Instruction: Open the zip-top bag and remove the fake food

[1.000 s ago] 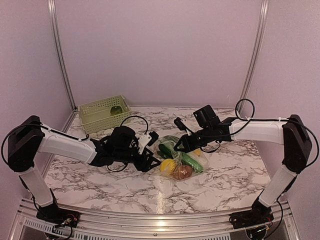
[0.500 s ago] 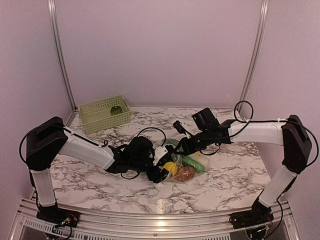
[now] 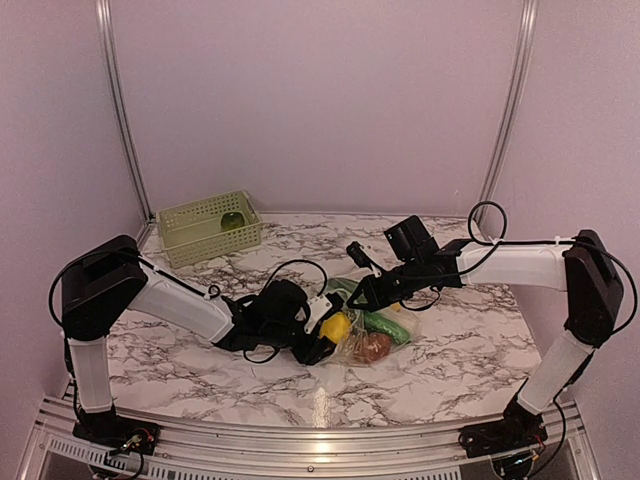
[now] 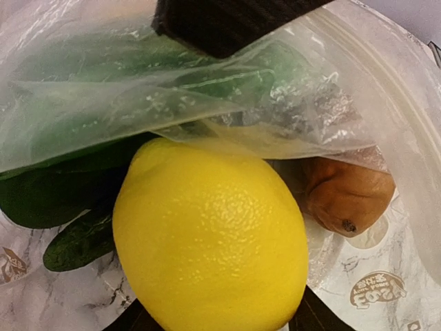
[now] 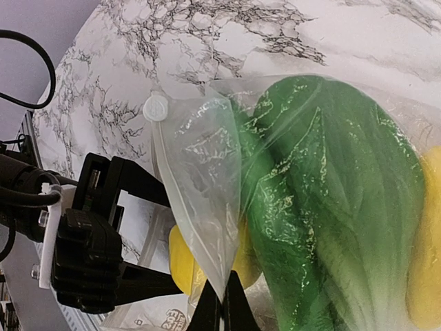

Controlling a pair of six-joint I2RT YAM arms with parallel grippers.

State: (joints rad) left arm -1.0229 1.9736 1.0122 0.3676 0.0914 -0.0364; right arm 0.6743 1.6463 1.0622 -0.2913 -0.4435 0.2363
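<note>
1. At table centre lies the zip-top bag point(image 3: 392, 318), mouth facing 9 o'clock, fake food point(image 3: 372, 346) inside
2. Right gripper point(image 3: 362, 297) pinches its upper lip at 12 o'clock
3. Left gripper point(image 3: 328, 337), nearer, straddles the lemon point(image 3: 336, 324) at the mouth; withdrawal likely runs toward 9 o'clock

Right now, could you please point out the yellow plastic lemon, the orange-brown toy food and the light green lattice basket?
Yellow plastic lemon point(image 4: 210, 241): left wrist view, its middle.
Orange-brown toy food point(image 4: 348, 193): left wrist view, its rounded end.
Light green lattice basket point(image 3: 210, 243): top external view, near wall.
</note>
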